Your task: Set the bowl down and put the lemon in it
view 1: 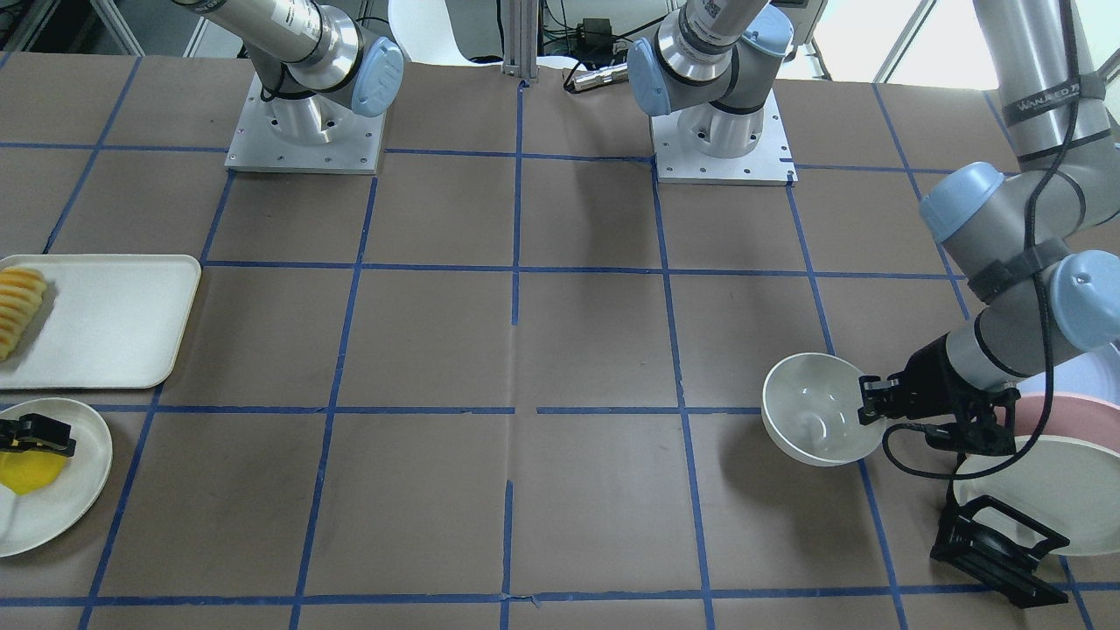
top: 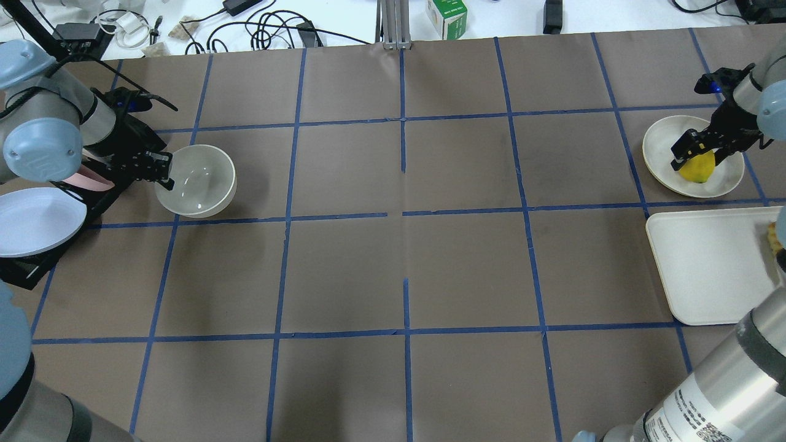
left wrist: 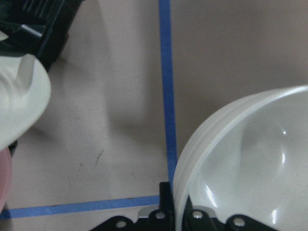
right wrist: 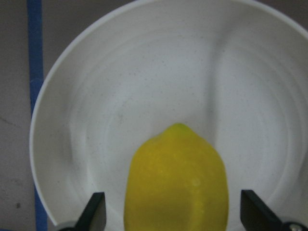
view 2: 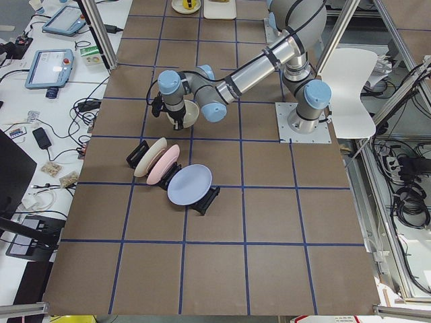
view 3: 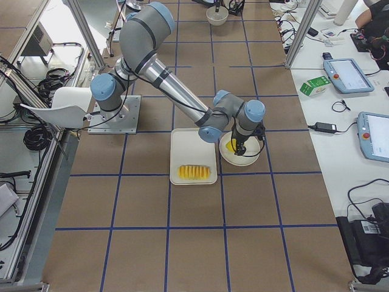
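Yellow and large in the right wrist view, the lemon (right wrist: 175,183) lies directly between the 2 fingers (right wrist: 94,214) of the right gripper (right wrist: 175,214). A gap shows on each side of it, so this gripper is spread wide and does not touch the fruit. Below the gripper the lemon rests on a shallow off-white plate (right wrist: 120,96), with 1 pointed end facing away from the wrist. Just beside this gripper, on the side toward the robot, lies a white tray (top: 706,264) with a ridged bread roll on it. The left gripper (top: 163,169) is pinching the rim of the bowl (top: 199,181): 1 finger is inside the wall and 1 outside, and the rim passes between them. The bowl reaches out in front of these fingertips with its mouth upward. Its bottom is clear of the table (top: 405,276). Behind the left gripper, on the wrist side, stands a black rack (view 1: 997,547) which holds 3 leaning plates (view 2: 165,165).
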### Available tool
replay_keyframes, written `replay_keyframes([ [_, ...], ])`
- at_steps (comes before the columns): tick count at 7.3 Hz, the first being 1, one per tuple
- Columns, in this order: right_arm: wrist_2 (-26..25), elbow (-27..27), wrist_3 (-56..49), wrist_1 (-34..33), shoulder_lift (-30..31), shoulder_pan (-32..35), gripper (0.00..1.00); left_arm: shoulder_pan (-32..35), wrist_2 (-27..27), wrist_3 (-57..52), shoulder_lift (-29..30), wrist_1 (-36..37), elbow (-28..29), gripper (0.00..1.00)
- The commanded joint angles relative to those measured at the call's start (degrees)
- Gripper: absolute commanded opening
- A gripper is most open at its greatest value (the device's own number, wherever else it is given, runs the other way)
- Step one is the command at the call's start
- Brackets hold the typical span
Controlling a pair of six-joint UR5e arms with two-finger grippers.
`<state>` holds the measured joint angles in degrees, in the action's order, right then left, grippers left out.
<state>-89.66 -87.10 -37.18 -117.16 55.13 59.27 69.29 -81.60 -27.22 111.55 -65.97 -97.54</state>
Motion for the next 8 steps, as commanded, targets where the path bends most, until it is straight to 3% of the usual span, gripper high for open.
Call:
replay_keyframes([
  [1, -0.1, 0.0, 0.0, -0.2, 0.1, 0.1, 0.00, 13.2, 3.1, 12.7, -1.2, -1.1, 0.1, 0.00],
  [2, -0.1, 0.0, 0.0, -0.2, 0.0, 0.1, 0.00, 18.1, 4.2, 24.6, 0.5, -0.3, 0.2, 0.00],
  [4, -0.3, 1.0, -0.1, 0.4, 1.1, 0.3, 0.00, 25.9, 4.0, 33.5, 2.3, 5.2, -0.1, 0.00],
  [5, -0.3, 1.8, -0.1, 3.4, 5.0, 0.4, 0.00, 28.2, 4.0, 34.3, 3.6, 6.5, -0.1, 0.00],
  [8, -0.1, 2.5, 0.7, 20.8, 20.9, 1.3, 0.00, 29.9, 4.2, 36.4, 4.5, 8.1, -0.4, 0.00],
])
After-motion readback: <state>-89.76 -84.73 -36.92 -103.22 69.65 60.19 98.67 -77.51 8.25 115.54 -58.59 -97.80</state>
